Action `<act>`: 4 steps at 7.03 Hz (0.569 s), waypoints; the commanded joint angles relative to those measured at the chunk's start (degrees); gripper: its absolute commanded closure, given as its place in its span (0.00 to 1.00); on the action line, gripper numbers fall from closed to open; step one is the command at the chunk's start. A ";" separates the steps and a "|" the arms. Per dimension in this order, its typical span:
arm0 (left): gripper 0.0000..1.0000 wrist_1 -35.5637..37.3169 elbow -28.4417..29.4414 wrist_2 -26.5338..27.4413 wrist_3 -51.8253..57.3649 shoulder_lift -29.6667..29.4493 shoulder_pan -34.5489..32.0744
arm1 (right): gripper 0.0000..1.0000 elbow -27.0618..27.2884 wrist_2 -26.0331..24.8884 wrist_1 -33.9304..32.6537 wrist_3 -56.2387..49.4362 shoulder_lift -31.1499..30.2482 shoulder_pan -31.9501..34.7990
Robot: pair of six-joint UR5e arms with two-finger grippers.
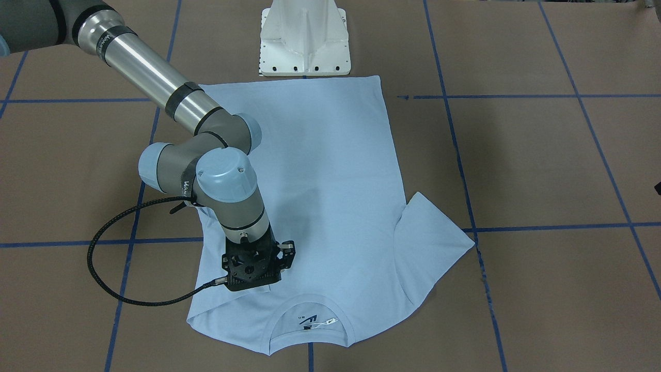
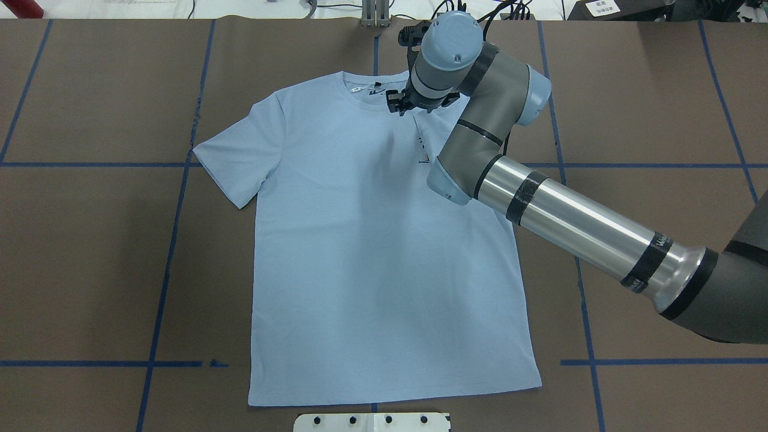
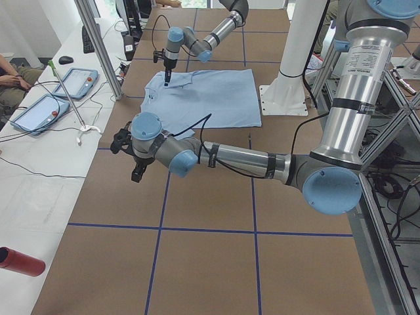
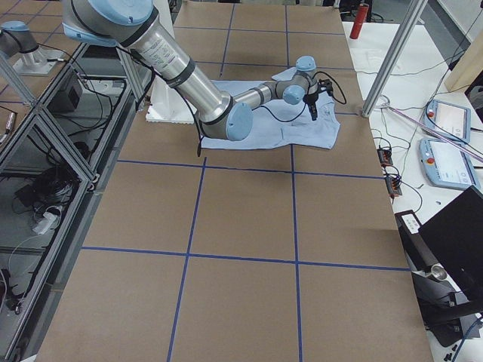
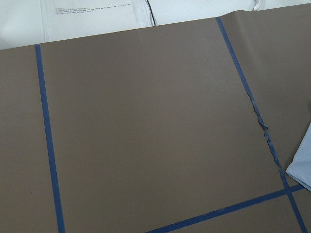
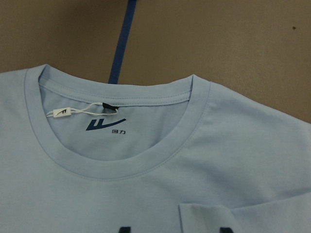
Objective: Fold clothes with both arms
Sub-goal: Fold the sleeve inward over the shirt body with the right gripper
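Right claw (image 2: 399, 103) hovers by the T-shirt (image 2: 372, 252) collar (image 6: 141, 167), far nearer than left claw (image 3: 136, 174) toward the tabletop's (image 2: 90, 240) left end; neither grips anything.

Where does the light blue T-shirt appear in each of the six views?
Front-facing: T-shirt central, collar toward the bottom.
Overhead: T-shirt central, collar toward the top.
Exterior left: T-shirt far, upper middle.
Exterior right: T-shirt far, upper middle.
Left wrist: only a corner at the right edge.
Right wrist: collar area fills the lower part.
Shared landmark: white pedestal beside the hem, in the four exterior views.
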 commanded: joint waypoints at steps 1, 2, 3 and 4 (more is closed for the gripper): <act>0.00 -2.85 1.64 6.36 -10.59 -3.95 5.59 | 0.00 6.07 6.15 -11.56 1.57 -0.09 1.66; 0.00 -8.97 1.81 12.51 -21.11 -4.22 12.16 | 0.00 11.68 11.51 -20.61 1.57 -1.13 3.32; 0.00 -12.68 1.47 16.66 -30.18 -4.57 17.62 | 0.00 19.48 12.78 -26.36 1.57 -4.88 4.73; 0.00 -13.59 0.94 22.27 -37.84 -6.14 23.24 | 0.00 27.39 12.88 -32.59 1.57 -9.01 5.70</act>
